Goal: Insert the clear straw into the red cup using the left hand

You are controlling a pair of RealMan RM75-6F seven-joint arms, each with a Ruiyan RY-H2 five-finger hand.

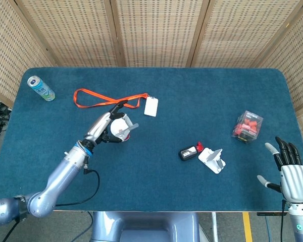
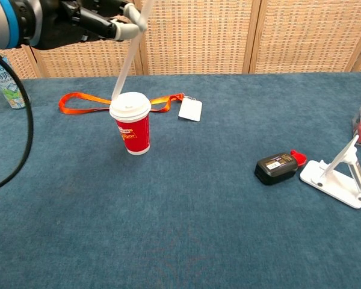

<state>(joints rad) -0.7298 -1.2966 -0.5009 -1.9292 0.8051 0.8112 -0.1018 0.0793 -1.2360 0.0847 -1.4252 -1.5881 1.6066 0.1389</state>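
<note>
I hold the straw (image 2: 127, 54) in my left hand (image 2: 108, 21), fingers closed around its upper part, above the cup (image 2: 132, 127) on the blue counter (image 2: 186, 205). In the chest view the straw slants down and its lower tip sits at the left rim of the cup's white lid (image 2: 129, 106); I cannot tell whether it has found the lid's hole. To do this well, I judge I should bring the straw nearer to upright, set the tip over the opening, then push down slowly and without side force, since the cup could tip. My right hand (image 1: 292, 171) hangs empty with fingers spread, well right of the cup at the counter's near edge.

The can (image 2: 5, 81), well left of the cup, carries the large characters 清爽. White print on the cup is illegible.
</note>
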